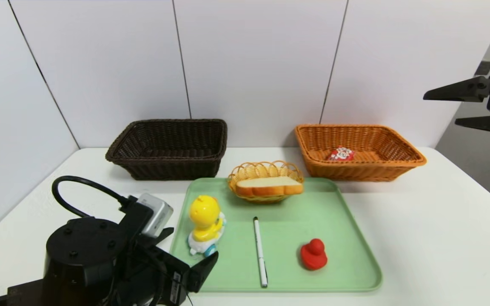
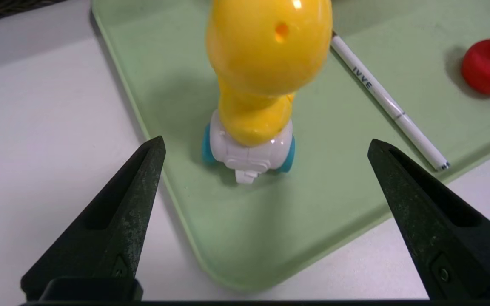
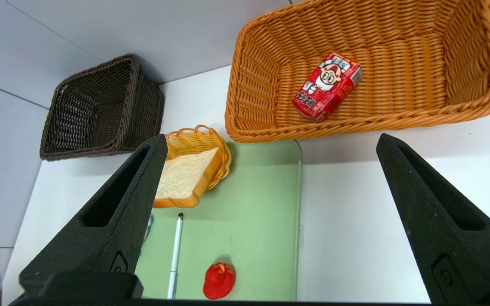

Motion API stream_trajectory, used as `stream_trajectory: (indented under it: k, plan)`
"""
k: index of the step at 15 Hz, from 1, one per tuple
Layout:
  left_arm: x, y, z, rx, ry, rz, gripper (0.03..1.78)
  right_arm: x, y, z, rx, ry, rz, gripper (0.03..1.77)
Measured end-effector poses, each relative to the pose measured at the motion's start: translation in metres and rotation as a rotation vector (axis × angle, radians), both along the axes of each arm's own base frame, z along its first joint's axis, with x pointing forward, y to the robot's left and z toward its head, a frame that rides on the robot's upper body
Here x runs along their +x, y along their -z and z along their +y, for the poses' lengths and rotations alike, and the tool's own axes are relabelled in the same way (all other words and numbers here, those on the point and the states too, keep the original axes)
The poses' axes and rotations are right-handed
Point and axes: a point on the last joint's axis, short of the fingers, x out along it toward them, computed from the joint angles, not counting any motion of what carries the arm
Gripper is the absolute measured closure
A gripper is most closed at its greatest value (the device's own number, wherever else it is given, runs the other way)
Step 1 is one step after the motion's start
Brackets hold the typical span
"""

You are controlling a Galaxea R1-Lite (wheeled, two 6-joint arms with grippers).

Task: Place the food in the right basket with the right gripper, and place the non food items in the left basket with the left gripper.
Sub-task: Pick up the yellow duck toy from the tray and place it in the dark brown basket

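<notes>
- White wall panels stand behind a white tabletop (image 1: 440, 238) that carries all the things.
- On the tabletop lies a green tray (image 1: 338, 238), and behind it are two large baskets: the dark brown left basket (image 1: 168, 148), with nothing visible in it, and the orange-tan right basket (image 1: 357, 151).
- The left pincer (image 2: 264, 148) is low at the tray's near left corner, its jaws wide apart and holding nothing; the yellow chick toy (image 1: 204, 223) stands upright on its white wheeled base just beyond the tips, not touched.
- The right pincer (image 1: 468, 106) hangs high at the far right, above the tabletop, jaws also wide apart and empty.
- A small round yellow basket (image 1: 266, 174) sits at the tray's far edge with the bread slice (image 1: 269, 185) lying across it.
- The white pen (image 1: 260, 250) lies in the middle of the tray, between the chick toy and the red rubber duck (image 1: 314, 254).
- The red drink carton (image 3: 327, 86) lies on its side on the floor of the right basket, cartoon face up.
</notes>
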Motion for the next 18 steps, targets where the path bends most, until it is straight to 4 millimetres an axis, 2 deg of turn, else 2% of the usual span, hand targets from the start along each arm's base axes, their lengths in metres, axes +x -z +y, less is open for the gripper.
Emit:
stream_trajectory:
  k: [10, 18]
  plan:
    - [-0.001, 0.002, -0.002, 0.052, 0.044, -0.046, 0.12, -0.009, -0.001, 0.000, -0.001, -0.007, -0.008, 0.10]
    - [0.021, 0.017, -0.025, -0.010, 0.016, -0.134, 0.12, -0.030, -0.003, 0.002, -0.002, -0.022, -0.039, 0.10]
